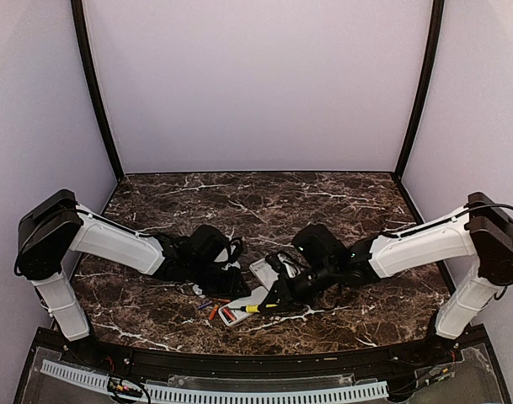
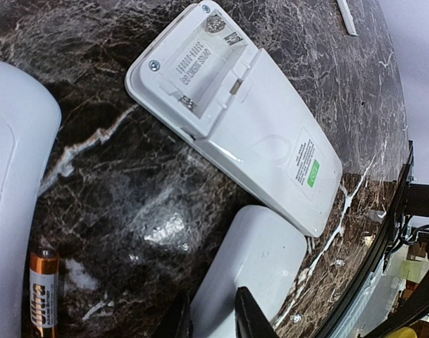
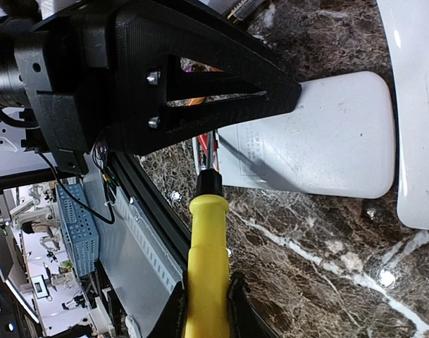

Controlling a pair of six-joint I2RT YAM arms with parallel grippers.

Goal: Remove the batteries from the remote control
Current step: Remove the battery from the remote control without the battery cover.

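My left gripper (image 2: 215,320) is closed to a narrow gap on the edge of a white remote (image 2: 267,250), low at the table's front (image 1: 237,313). My right gripper (image 3: 203,310) is shut on the yellow-handled screwdriver (image 3: 208,246). Its shaft reaches the near end of that remote (image 3: 327,141), where a red-orange sliver shows beside it. The left gripper's black finger (image 3: 270,91) rests on the remote's far edge. Loose batteries (image 1: 210,306) lie left of the remote, and one orange battery (image 2: 41,292) shows in the left wrist view.
A second white remote (image 2: 270,141) lies face down with its battery bay open and empty. A third white remote (image 2: 10,211) lies at the left. The table's front edge and black rail (image 3: 151,211) run just in front of the screwdriver.
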